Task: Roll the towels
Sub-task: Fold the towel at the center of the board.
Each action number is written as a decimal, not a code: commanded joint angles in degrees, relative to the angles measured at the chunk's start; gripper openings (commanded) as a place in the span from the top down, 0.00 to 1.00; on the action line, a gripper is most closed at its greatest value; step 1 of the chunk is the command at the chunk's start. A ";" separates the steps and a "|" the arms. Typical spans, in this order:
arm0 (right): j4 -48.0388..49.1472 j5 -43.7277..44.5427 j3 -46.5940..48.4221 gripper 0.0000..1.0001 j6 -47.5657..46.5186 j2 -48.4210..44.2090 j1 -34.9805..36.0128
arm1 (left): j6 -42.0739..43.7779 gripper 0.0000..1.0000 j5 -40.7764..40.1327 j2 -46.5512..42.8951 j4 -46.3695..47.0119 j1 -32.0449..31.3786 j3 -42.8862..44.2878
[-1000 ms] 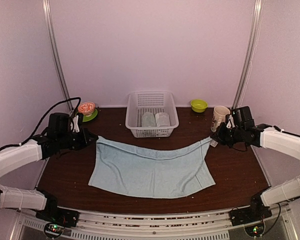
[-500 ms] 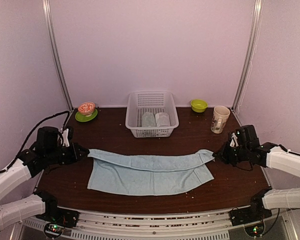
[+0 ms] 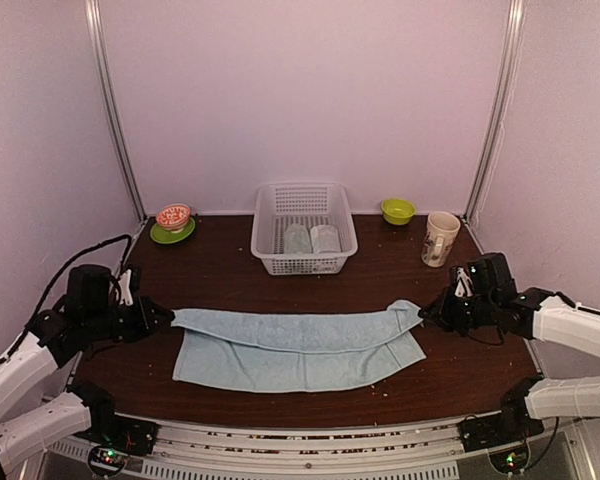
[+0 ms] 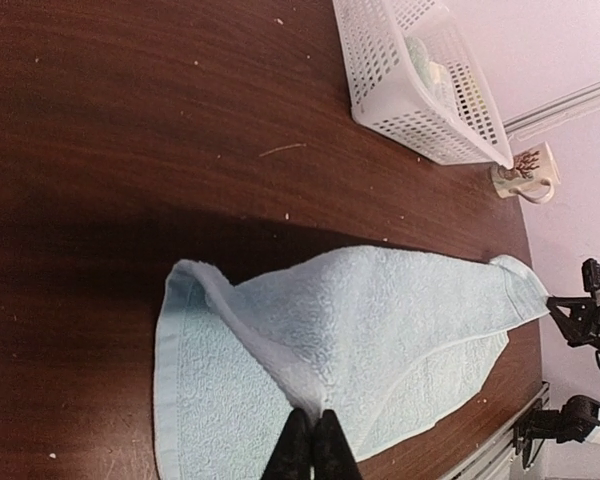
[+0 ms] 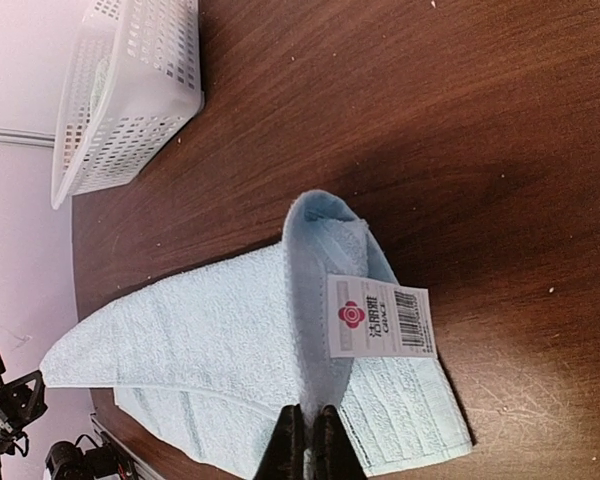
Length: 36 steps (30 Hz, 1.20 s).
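The large light blue towel point(image 3: 300, 350) lies across the middle of the table, its far edge folded toward the near side. My left gripper point(image 3: 166, 317) is shut on the towel's left corner point(image 4: 315, 425); the cloth point(image 4: 380, 320) rises into a ridge at the black fingertips. My right gripper point(image 3: 427, 312) is shut on the right corner point(image 5: 310, 418), next to a white barcode label point(image 5: 380, 316). Two rolled towels sit in the white basket point(image 3: 265, 245): a pale green one point(image 3: 297, 238) and a greyish-white one point(image 3: 325, 238).
A patterned mug point(image 3: 441, 238) stands at the back right, with a green bowl point(image 3: 398, 210) behind it. A green saucer holding a red bowl point(image 3: 173, 222) is at the back left. The basket point(image 4: 380, 90) stands beyond the towel.
Both grippers have drawn the towel's far edge toward the near side and lowered it. The raised, sagging edge now lies folded over the towel's lower layer.
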 commanded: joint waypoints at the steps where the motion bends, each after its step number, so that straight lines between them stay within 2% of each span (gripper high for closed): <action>1: 0.46 0.33 -2.60 1.00 0.33 -1.57 0.66 | -3.06 1.00 1.15 -4.28 -4.39 0.42 -2.72; 7: -4.13 3.66 -3.77 1.00 -0.67 -4.04 0.61 | -4.67 1.00 0.45 -5.37 -7.58 0.32 -3.29; 15: -13.64 11.73 -2.63 1.00 -0.56 -15.48 -2.05 | -5.70 1.00 -3.09 -4.45 -10.06 0.31 -2.22; 19: -15.10 12.53 -3.55 1.00 -1.23 -19.56 -4.64 | -5.64 1.00 -1.31 -3.92 -7.66 0.28 -3.30; 27: -7.74 0.69 -7.46 1.00 -0.43 -13.55 -3.17 | -5.70 1.00 1.16 -0.60 -4.06 0.28 -3.82; 31: -6.92 2.25 -8.07 1.00 1.12 -11.00 3.30 | -6.82 1.00 0.76 -0.18 -4.15 0.28 -4.62; 36: -5.48 2.21 -10.00 1.00 2.18 -10.67 4.48 | -7.96 1.00 0.81 -0.99 -5.39 0.30 -5.15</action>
